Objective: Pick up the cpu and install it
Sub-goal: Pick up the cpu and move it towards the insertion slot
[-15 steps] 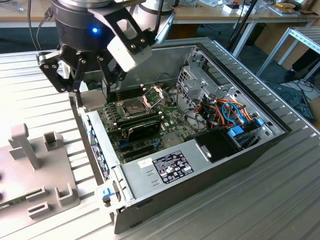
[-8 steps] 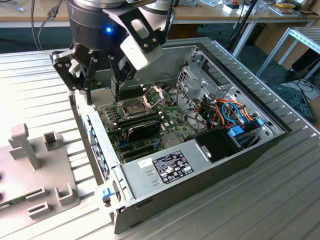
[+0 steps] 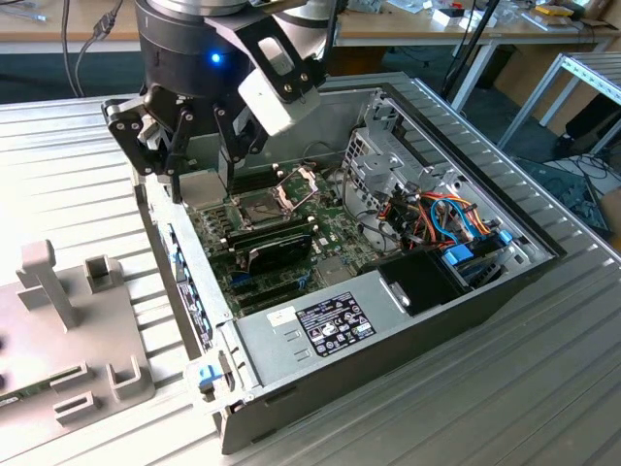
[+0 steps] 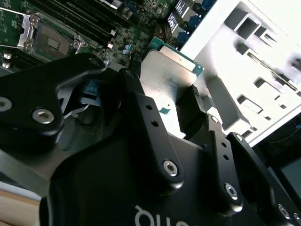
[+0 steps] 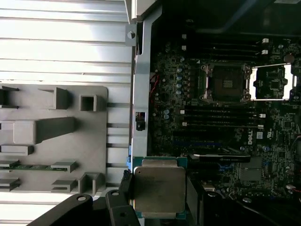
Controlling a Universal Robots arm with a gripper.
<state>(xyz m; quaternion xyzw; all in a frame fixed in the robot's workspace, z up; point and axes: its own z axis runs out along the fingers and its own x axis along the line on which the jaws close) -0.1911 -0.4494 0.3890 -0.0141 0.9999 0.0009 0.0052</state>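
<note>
The cpu (image 5: 159, 189) is a flat square chip with a dull silver top, and my gripper (image 5: 159, 207) is shut on it with a black finger (image 5: 123, 186) on each side. The second wrist view shows the same cpu (image 4: 167, 75) clamped between the fingers (image 4: 138, 101). In the exterior view my gripper (image 3: 189, 155) hangs over the open computer case's wall (image 3: 179, 248) on the exterior view's left. The motherboard's socket (image 5: 225, 84) lies bare, apart from the chip, with its hinged metal frame (image 5: 272, 84) swung open. The exterior view shows that socket (image 3: 254, 206) below and right of the gripper.
A black expansion card (image 3: 277, 250) stands on the motherboard near the socket. A power supply (image 3: 320, 325), a metal drive cage (image 3: 388, 146) and coloured cables (image 3: 446, 218) fill the case's other side. A grey fixture plate (image 3: 58, 330) lies on the ribbed table beside the case.
</note>
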